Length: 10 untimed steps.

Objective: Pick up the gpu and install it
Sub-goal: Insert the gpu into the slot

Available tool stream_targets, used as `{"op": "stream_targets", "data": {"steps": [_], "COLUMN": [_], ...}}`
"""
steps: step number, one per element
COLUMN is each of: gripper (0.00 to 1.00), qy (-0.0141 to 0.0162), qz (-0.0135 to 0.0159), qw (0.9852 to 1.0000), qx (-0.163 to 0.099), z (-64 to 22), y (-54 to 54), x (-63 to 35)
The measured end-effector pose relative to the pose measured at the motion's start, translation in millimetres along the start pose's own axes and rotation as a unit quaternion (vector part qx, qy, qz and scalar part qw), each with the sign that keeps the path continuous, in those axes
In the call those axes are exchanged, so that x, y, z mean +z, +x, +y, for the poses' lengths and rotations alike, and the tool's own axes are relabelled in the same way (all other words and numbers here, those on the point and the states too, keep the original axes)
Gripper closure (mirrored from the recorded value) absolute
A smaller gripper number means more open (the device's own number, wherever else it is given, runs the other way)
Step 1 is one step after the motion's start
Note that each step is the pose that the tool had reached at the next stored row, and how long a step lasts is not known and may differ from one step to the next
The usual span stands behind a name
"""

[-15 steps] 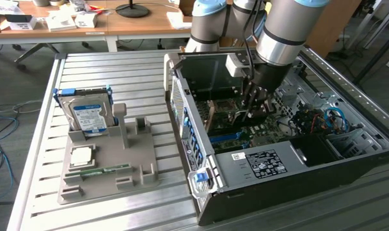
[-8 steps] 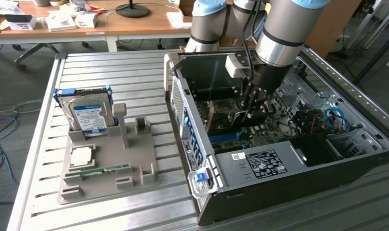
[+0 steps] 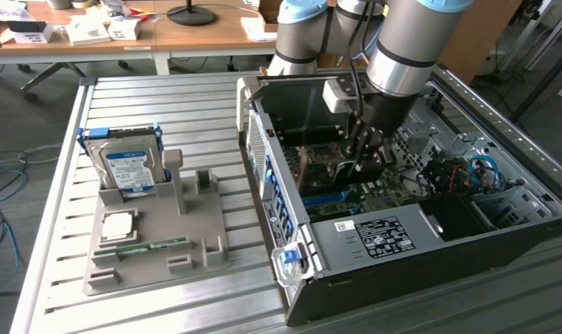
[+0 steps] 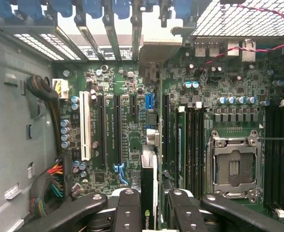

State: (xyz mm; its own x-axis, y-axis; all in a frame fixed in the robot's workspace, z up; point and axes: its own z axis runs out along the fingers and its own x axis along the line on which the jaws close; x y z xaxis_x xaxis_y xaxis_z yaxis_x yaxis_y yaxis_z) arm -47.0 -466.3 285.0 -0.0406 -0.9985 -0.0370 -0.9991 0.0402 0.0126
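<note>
Item, gripper (image 3: 359, 158): you have it lowered inside the open computer case (image 3: 374, 243), over the motherboard (image 4: 127, 121). Its fingers (image 4: 128, 209) are drawn narrow and clamped on the gpu (image 4: 149, 181), one against each flat face. Item, gpu: a dark card carried edge-on between those fingers (a green logo shows on the near edge), poised above the row of expansion slots (image 4: 116, 125). The white slot (image 4: 86, 126) lies on one side of it and the empty processor socket (image 4: 233, 166) on the other. Whether its lower edge touches a slot you cannot tell. Item, grey fixture tray (image 3: 197, 257): it sits on the slatted table (image 3: 170, 97), at the exterior view's left of the case and apart from it. It holds a hard drive (image 3: 128, 167) standing upright, a processor chip (image 3: 119, 226) lying flat, and a green memory stick (image 3: 142, 245) just beside the chip.
</note>
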Motion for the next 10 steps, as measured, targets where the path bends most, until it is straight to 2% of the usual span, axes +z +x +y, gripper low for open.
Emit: {"op": "stream_targets", "data": {"steps": [10], "gripper": [0.74], "qy": [0.0008], "qz": [-0.0001], "qw": [1.0], "qx": [0.0], "z": [1.9], "y": [0.1], "x": [0.6]}}
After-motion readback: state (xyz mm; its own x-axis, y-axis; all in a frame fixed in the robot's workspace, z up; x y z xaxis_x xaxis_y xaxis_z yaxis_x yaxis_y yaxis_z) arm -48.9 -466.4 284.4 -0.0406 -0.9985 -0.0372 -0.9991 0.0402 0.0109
